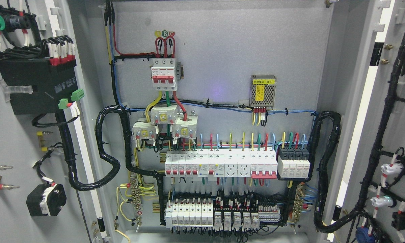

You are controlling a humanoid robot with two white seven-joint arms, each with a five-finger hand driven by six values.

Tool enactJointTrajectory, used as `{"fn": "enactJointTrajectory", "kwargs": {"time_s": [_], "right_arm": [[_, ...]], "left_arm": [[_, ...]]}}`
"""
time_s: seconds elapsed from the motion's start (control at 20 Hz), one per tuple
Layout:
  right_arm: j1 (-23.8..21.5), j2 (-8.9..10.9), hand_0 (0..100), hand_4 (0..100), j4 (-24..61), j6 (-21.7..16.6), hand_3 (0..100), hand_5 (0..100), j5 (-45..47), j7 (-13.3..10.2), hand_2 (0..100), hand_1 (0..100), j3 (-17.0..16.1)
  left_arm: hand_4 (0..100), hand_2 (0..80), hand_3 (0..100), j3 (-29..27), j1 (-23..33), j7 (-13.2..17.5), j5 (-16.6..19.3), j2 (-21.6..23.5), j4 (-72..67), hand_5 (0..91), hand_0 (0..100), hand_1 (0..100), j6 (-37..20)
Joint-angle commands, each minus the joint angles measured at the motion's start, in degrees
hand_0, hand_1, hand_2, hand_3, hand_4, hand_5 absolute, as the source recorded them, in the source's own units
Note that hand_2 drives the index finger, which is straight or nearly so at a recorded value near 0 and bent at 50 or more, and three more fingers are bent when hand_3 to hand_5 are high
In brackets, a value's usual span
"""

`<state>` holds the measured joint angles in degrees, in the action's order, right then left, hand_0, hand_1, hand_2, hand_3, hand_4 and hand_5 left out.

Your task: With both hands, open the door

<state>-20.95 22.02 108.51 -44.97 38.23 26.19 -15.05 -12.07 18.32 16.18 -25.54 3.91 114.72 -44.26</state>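
Both doors of a grey electrical cabinet stand swung wide open. The left door [17, 141] fills the picture's left edge, its inner face toward me, carrying a black box and wired parts. The right door [396, 111] fills the right edge, also inner face toward me, with black cable looms on it. Between them the cabinet's back panel [222, 50] is fully exposed. Neither of my hands nor any arm shows in the head view.
On the back panel sit a red-and-white main breaker [163, 74], a small metal power supply [263, 90], a row of white breakers and sockets [222, 163], and terminal blocks [219, 212]. Thick black cable bundles [109, 148] loop toward each door.
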Motion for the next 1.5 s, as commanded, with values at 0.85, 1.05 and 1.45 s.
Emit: {"fn": "enactJointTrajectory", "kwargs": {"time_s": [0.85,1.05,1.45], "right_arm": [[-2.69,-0.48,38,0,-1.81,-2.41,0,0,2.9,0.0,0,0,-5.43],[-3.31,-0.48,38,0,-1.9,-2.49,0,0,2.9,0.0,0,0,-6.13],[-4.71,-0.66,38,0,-2.08,-2.41,0,0,3.42,0.0,0,0,-7.18]], "left_arm": [[0,0.0,0,-15.79,-8.55,0.0,-8.3,14.98,-21.1,0.0,0,0,-21.66],[0,0.0,0,-15.79,-11.45,0.0,-9.0,17.62,-26.9,0.0,0,0,-21.66],[0,0.0,0,-15.79,-16.03,0.0,-9.01,20.61,-34.82,0.0,0,0,-16.3]]}}
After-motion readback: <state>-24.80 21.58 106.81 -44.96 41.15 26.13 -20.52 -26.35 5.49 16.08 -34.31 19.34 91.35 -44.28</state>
